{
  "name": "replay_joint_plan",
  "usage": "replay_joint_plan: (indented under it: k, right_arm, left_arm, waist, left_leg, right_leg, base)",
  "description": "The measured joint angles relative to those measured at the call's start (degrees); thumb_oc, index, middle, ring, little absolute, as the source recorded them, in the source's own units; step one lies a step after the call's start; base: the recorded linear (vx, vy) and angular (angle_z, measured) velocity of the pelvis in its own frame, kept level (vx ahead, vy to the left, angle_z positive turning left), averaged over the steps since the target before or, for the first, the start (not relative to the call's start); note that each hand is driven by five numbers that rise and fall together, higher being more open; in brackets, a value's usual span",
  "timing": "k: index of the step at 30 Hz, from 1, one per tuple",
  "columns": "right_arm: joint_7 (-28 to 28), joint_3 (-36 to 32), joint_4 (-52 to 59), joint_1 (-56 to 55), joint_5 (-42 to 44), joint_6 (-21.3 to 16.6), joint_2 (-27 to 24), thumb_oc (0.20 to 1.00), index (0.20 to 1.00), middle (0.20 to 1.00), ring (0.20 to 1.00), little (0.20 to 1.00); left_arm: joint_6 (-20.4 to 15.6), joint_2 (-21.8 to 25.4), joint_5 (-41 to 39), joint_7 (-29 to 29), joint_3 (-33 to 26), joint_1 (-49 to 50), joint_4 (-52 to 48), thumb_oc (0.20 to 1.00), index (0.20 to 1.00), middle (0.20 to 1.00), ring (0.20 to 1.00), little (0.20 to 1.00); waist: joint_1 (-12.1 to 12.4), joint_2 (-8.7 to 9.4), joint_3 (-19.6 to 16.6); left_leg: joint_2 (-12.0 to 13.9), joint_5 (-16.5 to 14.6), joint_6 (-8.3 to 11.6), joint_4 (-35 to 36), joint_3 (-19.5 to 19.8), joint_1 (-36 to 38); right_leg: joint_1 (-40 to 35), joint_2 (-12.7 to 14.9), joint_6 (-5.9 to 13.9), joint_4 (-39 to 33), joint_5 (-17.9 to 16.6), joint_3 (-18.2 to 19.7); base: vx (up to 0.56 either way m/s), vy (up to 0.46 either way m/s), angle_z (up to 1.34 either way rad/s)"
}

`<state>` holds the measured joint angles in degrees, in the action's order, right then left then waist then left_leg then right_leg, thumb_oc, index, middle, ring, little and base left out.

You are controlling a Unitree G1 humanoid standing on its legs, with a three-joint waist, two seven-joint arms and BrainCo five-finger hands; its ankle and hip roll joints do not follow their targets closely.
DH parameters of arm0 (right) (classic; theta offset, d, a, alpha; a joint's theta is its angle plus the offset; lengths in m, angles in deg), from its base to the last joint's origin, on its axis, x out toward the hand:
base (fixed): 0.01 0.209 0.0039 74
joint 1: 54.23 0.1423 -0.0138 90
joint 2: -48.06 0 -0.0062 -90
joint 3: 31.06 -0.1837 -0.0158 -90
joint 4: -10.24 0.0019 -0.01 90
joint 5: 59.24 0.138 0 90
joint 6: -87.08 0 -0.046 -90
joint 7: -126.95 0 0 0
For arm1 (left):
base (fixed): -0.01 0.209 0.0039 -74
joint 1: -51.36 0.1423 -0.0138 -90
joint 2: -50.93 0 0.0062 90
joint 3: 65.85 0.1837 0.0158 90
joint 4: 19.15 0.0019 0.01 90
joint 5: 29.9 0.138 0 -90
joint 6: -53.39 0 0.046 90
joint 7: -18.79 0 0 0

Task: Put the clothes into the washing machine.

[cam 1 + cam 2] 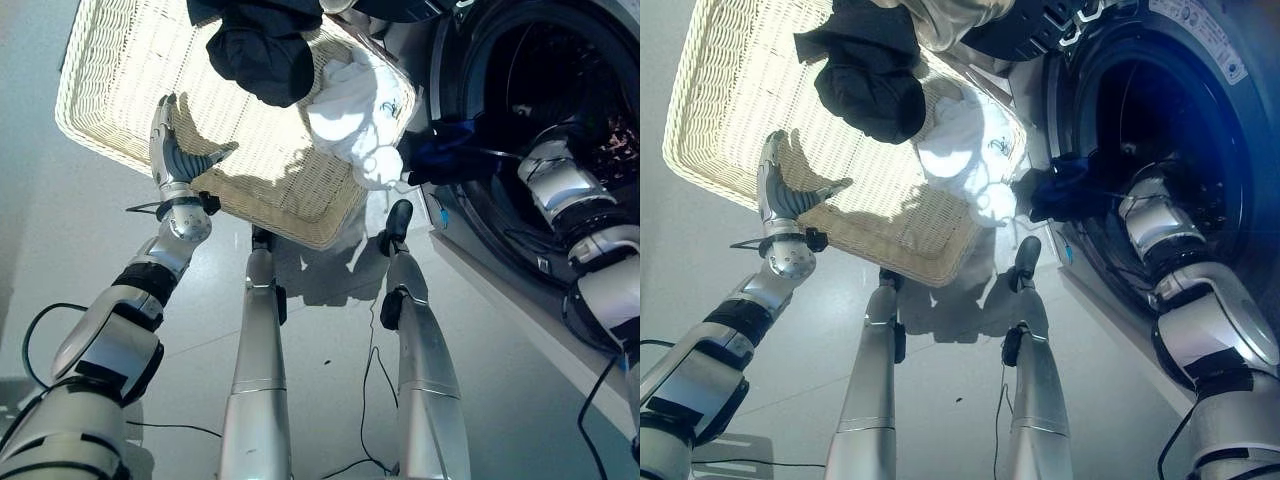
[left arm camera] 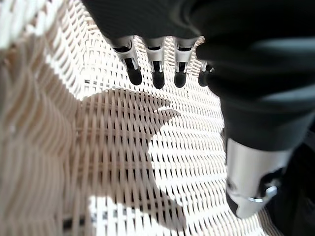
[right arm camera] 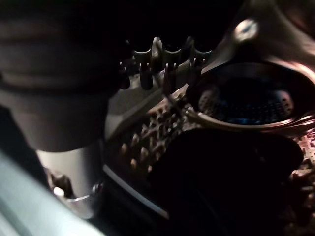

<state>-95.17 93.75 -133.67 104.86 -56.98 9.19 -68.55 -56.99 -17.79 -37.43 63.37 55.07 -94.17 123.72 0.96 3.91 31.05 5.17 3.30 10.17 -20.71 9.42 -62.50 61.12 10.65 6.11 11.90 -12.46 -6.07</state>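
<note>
A wicker basket (image 1: 120, 80) stands on the floor to the left of the washing machine (image 1: 448, 60). In its far end lie a black garment (image 1: 262, 52) and a white garment (image 1: 352, 108). My left hand (image 1: 172, 148) hovers over the basket's near rim with its fingers (image 2: 155, 69) straight, holding nothing. A dark blue garment (image 1: 440, 152) hangs over the left rim of the machine's round door opening. My right arm reaches into the drum. There my right hand (image 3: 142, 69) is open, fingers straight toward the perforated wall. A dark cloth (image 3: 221, 172) lies in the drum below it.
A person's tan trouser leg and black shoe are at the basket's far corner. The basket's right corner sits close to the machine's front. Grey floor (image 1: 330, 330) stretches in front of both.
</note>
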Motion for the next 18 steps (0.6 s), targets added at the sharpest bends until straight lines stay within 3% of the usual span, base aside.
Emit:
replay_joint_plan:
  k: [9, 18]
  right_arm:
    - [1.7, 1.7, 1.6, -3.8, -8.5, -3.4, 2.7, 1.0, 1.0, 1.0, 1.0, 1.0]
    - [3.9, 2.2, -6.1, -7.5, -14.1, -6.5, 6.7, 1.0, 1.0, 1.0, 1.0, 1.0]
  left_arm:
    - [0.0, -3.2, 0.1, 1.7, 0.1, -0.8, 0.1, 1.0, 1.0, 1.0, 1.0, 1.0]
    - [-0.2, -4.9, 0.7, 3.4, 0.1, -1.7, 2.3, 1.0, 1.0, 1.0, 1.0, 1.0]
  waist:
    - [0.0, -0.03, 0.0]
    - [0.1, -0.26, -0.1]
  left_leg:
    - [-0.1, 0.6, 0.15, 1.5, -0.2, 0.0]
    - [-0.3, 0.7, 0.06, 2.5, -0.5, 0.9]
  right_leg:
    - [1.2, 0.3, -0.32, 1.0, 0.6, 0.0]
    - [1.5, 0.7, 0.03, 2.4, 2.0, 0.3]
  base:
    - [0.0, 0.0, 0.0]
    - [0.0, 0.0, 0.0]
